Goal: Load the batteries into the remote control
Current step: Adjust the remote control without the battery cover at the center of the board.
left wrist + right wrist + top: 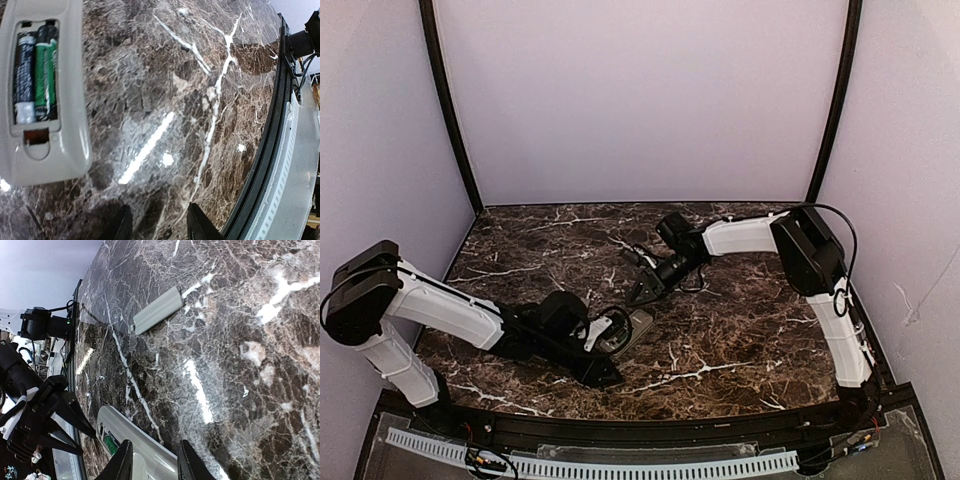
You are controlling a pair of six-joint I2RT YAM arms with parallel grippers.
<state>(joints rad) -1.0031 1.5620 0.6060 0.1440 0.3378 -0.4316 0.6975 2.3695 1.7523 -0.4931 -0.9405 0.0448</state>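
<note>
Centrally, in the lower middle of the overhead view: remote control (635, 328), white, lying back-up on the dark marble tabletop (760, 330) between the two arms. Its battery bay is uncovered. Two batteries (35, 75) sit side by side inside it, one dark with a white end and one green, at the upper left of the left wrist view. Battery cover (157, 310): grey, ribbed, flat on the tabletop in the upper middle of the right wrist view, well apart from the remote control. Left tool (159, 215): jaws partly apart with bare tabletop showing between them, nothing held, near the remote control's latch end. Right tool (154, 452): jaws partly apart over the remote control's other end at the bottom of its own view, nothing seen clamped. Whether its fingers touch the casing cannot be told.
</note>
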